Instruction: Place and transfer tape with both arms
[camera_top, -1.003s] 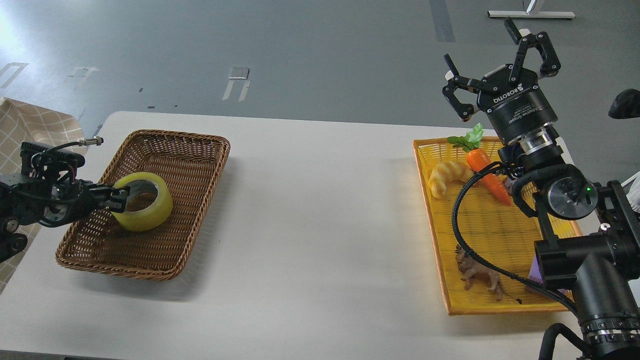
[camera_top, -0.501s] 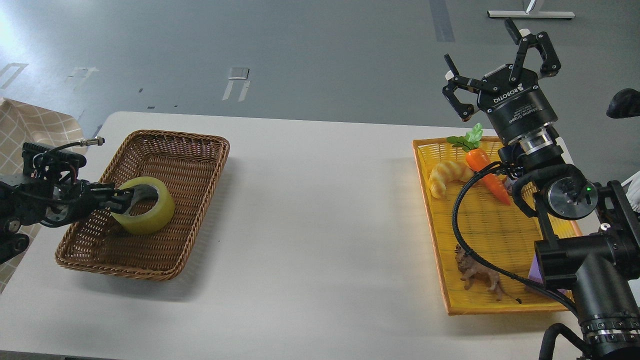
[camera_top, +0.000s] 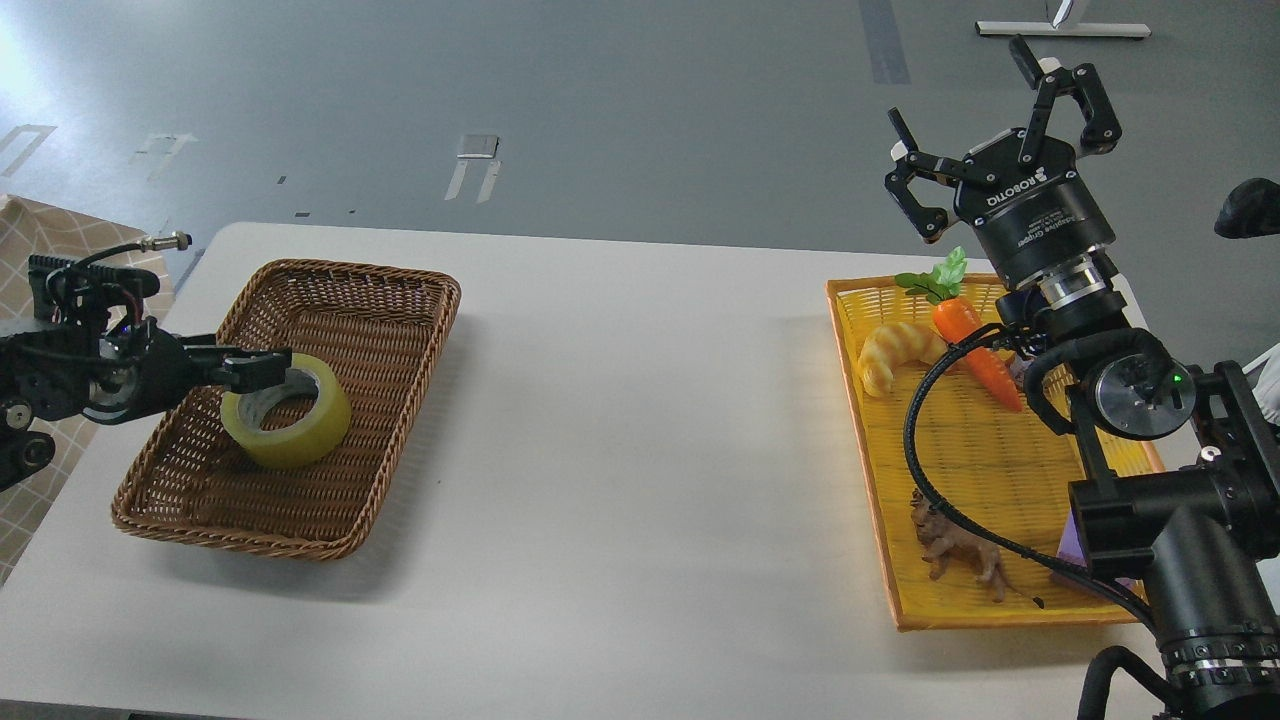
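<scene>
**Tape lies in the brown basket, left gripper at its rim**

On my left, the tape (camera_top: 287, 424) lies flat in the wicker basket (camera_top: 400, 300). My left gripper (camera_top: 262, 370) overlaps its near rim; whether it grips I cannot tell. I am lifting it up and away quickly. My right gripper (camera_top: 1000, 130) hangs spread wide, empty, above the yellow tray (camera_top: 985, 465).

Tape (camera_top: 286, 425): wide roll, translucent yellow, grey-white core showing inside the hole. Lies nearly flat, slightly tilted, hole facing up. Sits inside the brown wicker basket (camera_top: 380, 300) at left of the table, toward the basket's left-middle. Left gripper (camera_top: 262, 368) fingertips sit at the roll's upper-left rim, over the hole edge; whether they touch it is unclear. Right gripper (camera_top: 990, 125) raised far right, fingers spread, empty.
</scene>
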